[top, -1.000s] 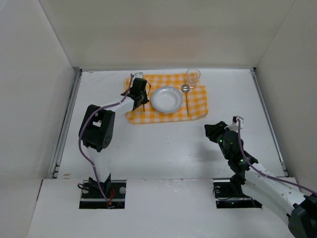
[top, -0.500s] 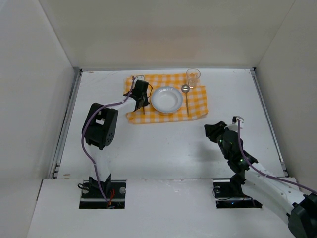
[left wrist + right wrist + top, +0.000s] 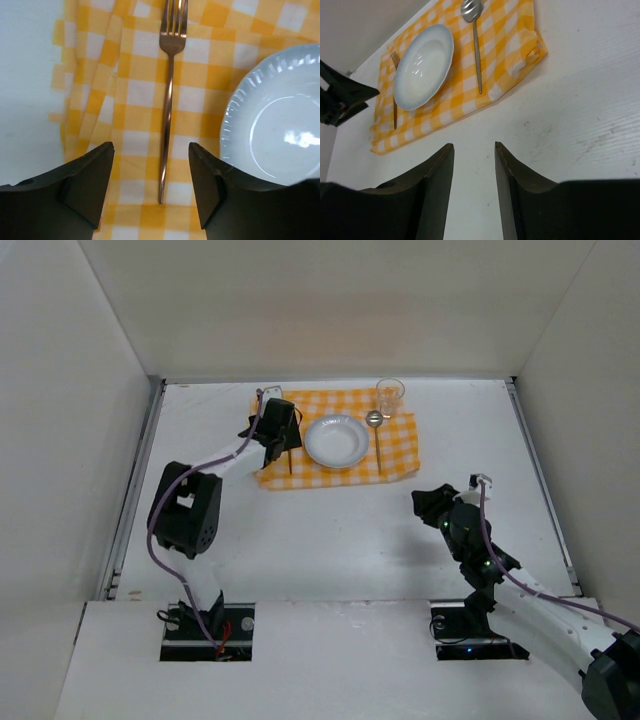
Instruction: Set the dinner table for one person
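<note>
The dinner table [image 3: 330, 530] is a wide white top. On it, at the back, lies a yellow-checked cloth [image 3: 400, 455] bearing a white plate [image 3: 337, 440], a spoon [image 3: 378, 445] to the plate's right and a clear glass [image 3: 390, 395]. A copper fork [image 3: 169, 100] lies flat on the cloth left of the plate [image 3: 280, 120]. My left gripper [image 3: 150, 150] hovers open over the fork's handle end, its fingers apart from it on both sides. My right gripper [image 3: 474, 147] stands open over bare table near the front right, holding nothing.
White walls enclose the table on three sides, and metal strips [image 3: 135, 490] run along its side edges. The cloth [image 3: 520, 45] is bunched at its near right corner. In the right wrist view the left gripper [image 3: 340, 97] shows at the far left.
My left gripper has opened and let go of the fork, which now rests on the cloth. The left arm's elbow has dropped lower and to the left. The right jaws have widened a little.
</note>
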Tool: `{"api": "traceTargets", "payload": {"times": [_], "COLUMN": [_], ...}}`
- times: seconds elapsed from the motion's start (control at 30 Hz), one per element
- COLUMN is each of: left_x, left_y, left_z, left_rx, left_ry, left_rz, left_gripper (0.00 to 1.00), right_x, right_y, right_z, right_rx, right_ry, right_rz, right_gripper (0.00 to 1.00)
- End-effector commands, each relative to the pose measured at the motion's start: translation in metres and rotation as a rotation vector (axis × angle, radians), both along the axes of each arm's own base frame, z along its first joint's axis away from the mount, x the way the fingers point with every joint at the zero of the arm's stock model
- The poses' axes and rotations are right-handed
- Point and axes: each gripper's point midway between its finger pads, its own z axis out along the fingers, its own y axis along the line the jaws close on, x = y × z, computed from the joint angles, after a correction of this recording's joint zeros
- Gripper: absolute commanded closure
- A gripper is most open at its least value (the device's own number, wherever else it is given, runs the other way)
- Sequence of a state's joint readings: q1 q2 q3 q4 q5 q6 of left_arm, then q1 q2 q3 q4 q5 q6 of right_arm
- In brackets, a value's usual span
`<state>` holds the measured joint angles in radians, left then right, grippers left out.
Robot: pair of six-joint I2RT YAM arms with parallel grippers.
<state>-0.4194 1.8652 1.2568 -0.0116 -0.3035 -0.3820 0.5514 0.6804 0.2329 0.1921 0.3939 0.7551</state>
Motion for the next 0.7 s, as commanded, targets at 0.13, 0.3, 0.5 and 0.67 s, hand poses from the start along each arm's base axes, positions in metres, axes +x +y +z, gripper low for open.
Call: {"api": "traceTargets", "payload": {"times": [0.13,0.3,0.5,0.67], "left_x": [-0.039,-0.090,-0.156,-0.197], "left_y": [0.015,0.044,0.086,0.092], "left_z": [0.096,0.095,0.053,0.018], "left_rx": [-0.098,-0.136,-0.213,-0.261], "left_ry": [-0.207,-0.233,-0.164,-0.073], "left_rz": [0.045,0.105,0.252,0.299], "left_gripper": [0.00,0.00,0.00,0.00], "right_x": [0.007,0.007,0.010,0.013], "right_y": [0.001,0.001,0.005,0.005], "right_z": [0.028,0.026,0.020,0.013], "right_rx": [0.027,0.020,0.008,-0.011], "right_ry": [-0.083,-0.076,-0.062,-0.047], "right_rz": [-0.018,-0.019,-0.020,-0.032], "right_gripper": [0.51,0.42,0.26,0.17]}}
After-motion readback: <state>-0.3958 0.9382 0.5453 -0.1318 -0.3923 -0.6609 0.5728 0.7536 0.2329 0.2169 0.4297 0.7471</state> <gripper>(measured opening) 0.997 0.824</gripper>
